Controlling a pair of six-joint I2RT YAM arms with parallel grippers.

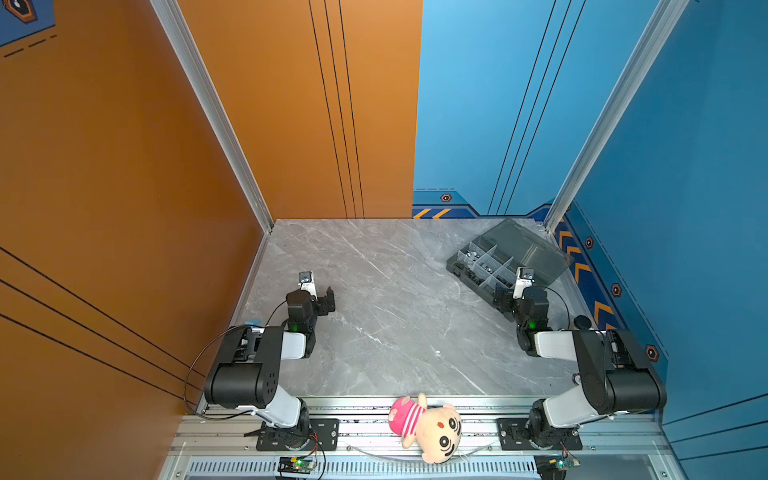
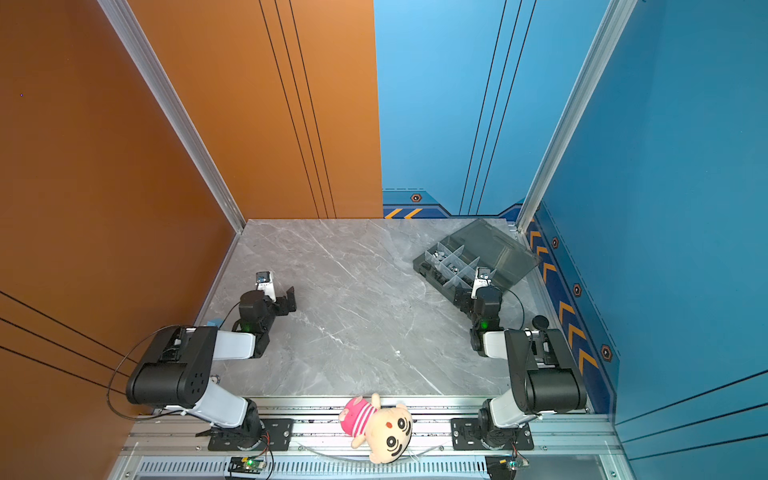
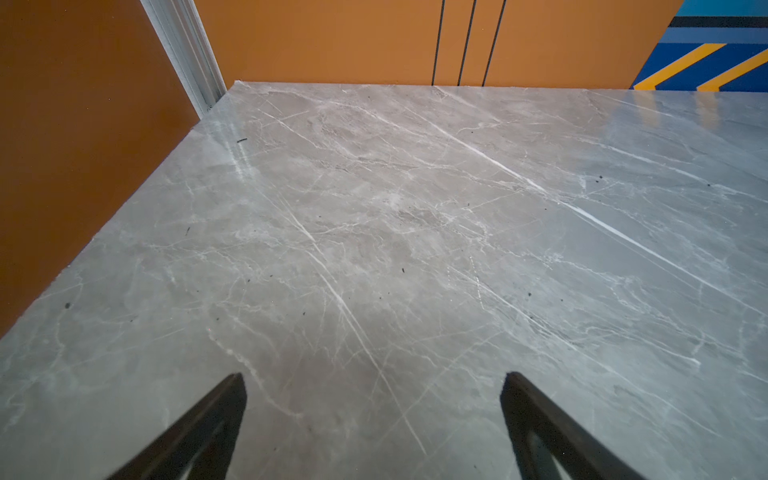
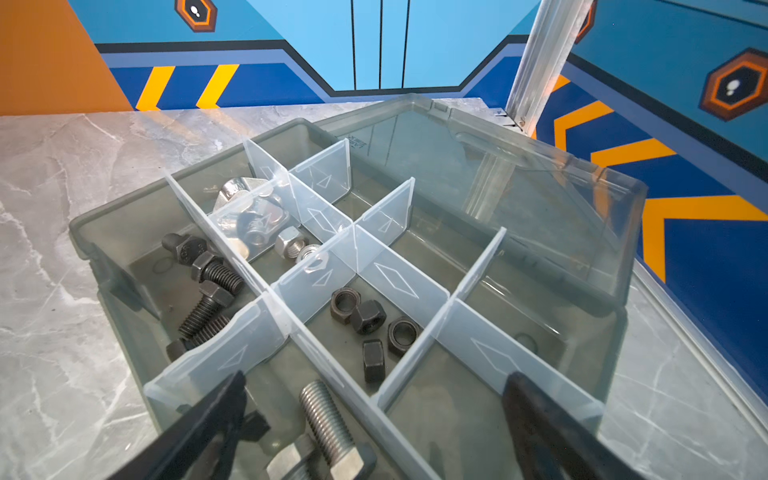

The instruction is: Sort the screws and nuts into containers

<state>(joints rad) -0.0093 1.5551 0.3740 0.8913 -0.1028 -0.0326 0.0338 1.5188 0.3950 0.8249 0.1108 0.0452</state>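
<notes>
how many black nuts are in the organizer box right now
4 black nuts, all in one compartment of the organizer box: three in a row, a fourth nut close beside them. The frosted dividers may hide others.

Both top views high above, sharing the whole table [image 1: 395, 311], wrist views low, close, facing forward across it

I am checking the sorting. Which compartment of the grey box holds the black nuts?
The compartment with four black nuts, beside the silver bolts under the right hand. Silver nuts and black bolts lie in separate compartments.
</notes>
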